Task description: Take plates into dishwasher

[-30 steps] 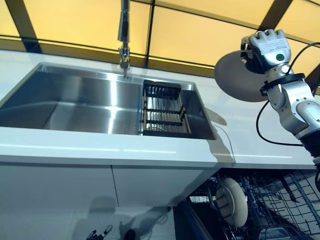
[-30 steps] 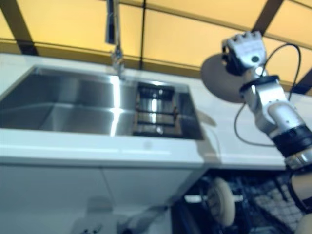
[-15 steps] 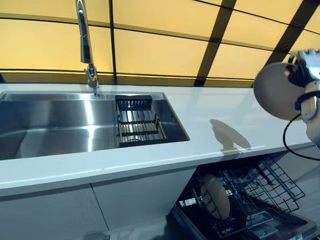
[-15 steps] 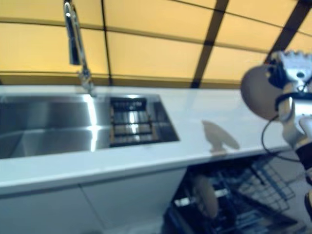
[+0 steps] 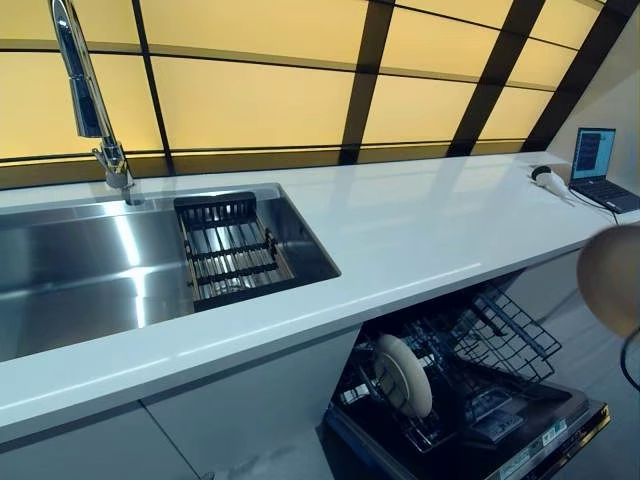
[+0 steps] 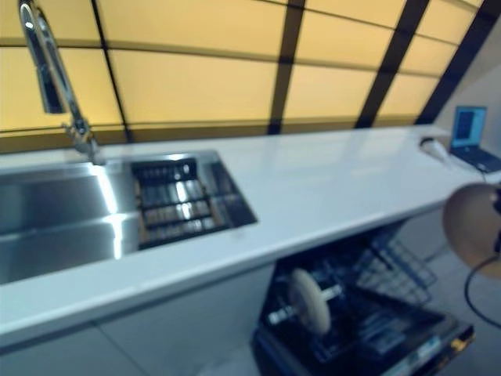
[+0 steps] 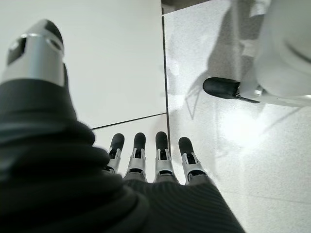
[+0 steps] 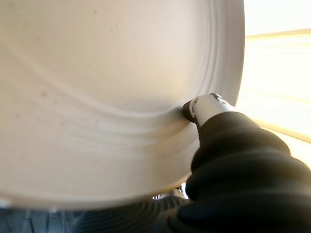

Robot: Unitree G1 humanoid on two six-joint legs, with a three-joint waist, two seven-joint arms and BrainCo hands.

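My right hand is shut on a cream plate, its thumb pressed on the plate's face. The plate hangs at the far right of the eye views, in front of the counter and above the right side of the open dishwasher. Its dark wire rack is pulled out, and another cream plate stands on edge in its left part. My left hand shows only in its wrist view, fingers straight, holding nothing, over the floor.
A white counter runs across, with a steel sink, a tall faucet and a black drain rack at the left. A laptop and a small white object sit at the counter's far right.
The camera has swung to the right, so the sink has slid left in view. My right hand has carried the plate from above the counter to out in front of it, only a little lower.
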